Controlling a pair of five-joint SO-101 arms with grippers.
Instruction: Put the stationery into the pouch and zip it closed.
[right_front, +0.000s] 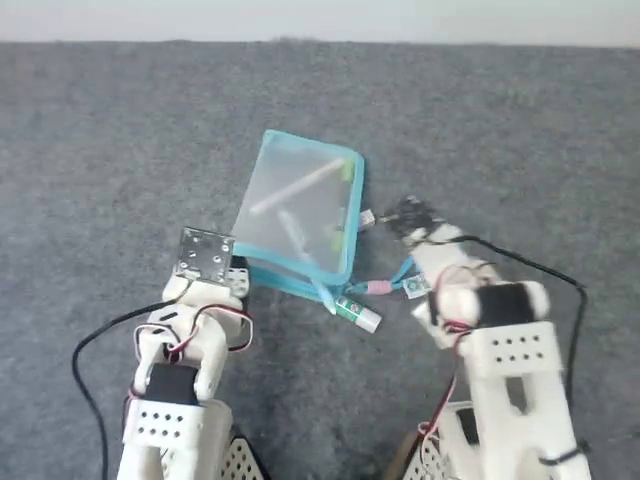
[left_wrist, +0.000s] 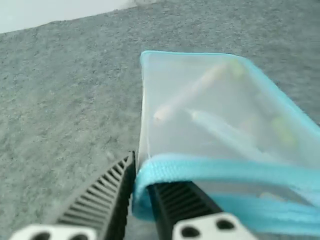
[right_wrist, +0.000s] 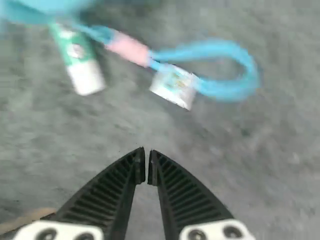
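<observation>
A translucent pouch (right_front: 300, 205) (left_wrist: 210, 115) with cyan trim lies on the grey carpet. Inside it are a beige pen (right_front: 300, 185) (left_wrist: 192, 90) and a white pen (right_front: 290, 228) (left_wrist: 225, 132). My left gripper (right_front: 242, 275) (left_wrist: 141, 182) is shut on the pouch's near corner, at the cyan edge. A green-and-white stick (right_front: 358, 313) (right_wrist: 80, 65) lies outside, by the pouch's other near corner. A cyan strap (right_front: 400, 280) (right_wrist: 225, 75) with a pink bead and a white tag trails from that corner. My right gripper (right_wrist: 146, 167) is shut on nothing, above the carpet short of the tag.
Grey carpet (right_front: 120, 150) covers the table, with open room to the left, right and behind the pouch. The right arm (right_front: 480, 310) stands beside the strap. Black cables hang by both arms. A small white tab (right_front: 367, 217) sticks out at the pouch's right edge.
</observation>
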